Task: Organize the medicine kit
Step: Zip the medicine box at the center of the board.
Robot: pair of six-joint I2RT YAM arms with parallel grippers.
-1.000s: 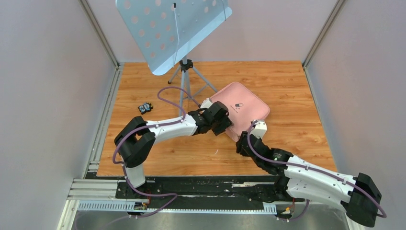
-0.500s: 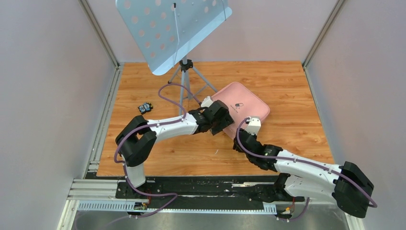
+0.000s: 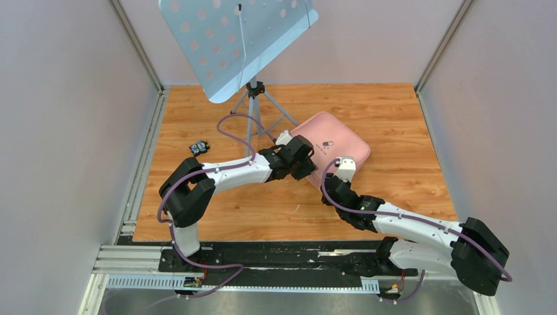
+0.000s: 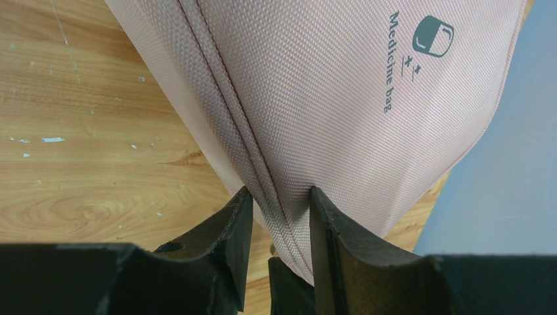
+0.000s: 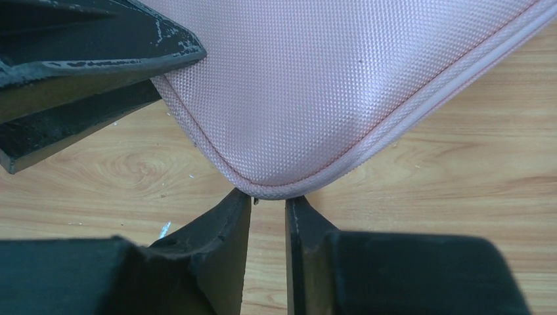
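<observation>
The pink medicine kit [image 3: 335, 146] lies zipped shut on the wooden table, its pill logo [image 4: 432, 36] facing up. My left gripper [image 3: 307, 165] is closing on its near-left edge; in the left wrist view [image 4: 279, 203] the jaws are still part open around the kit's [image 4: 341, 98] zip seam. My right gripper [image 3: 341, 172] is at the kit's near corner. In the right wrist view [image 5: 268, 205] its jaws stand a narrow gap apart, tips touching the rounded corner of the kit [image 5: 315, 85], with a tiny dark bit [image 5: 255, 200] at the left tip. The left gripper's fingers [image 5: 85, 59] show at the top left there.
A blue perforated music stand [image 3: 236, 39] on a tripod [image 3: 257, 108] stands behind the kit at the back. A small black object [image 3: 199, 147] lies on the table at the left. Grey walls close in both sides.
My right gripper has moved forward and left, up to the kit's near corner. The left gripper has closed further and shifted slightly with the kit.
</observation>
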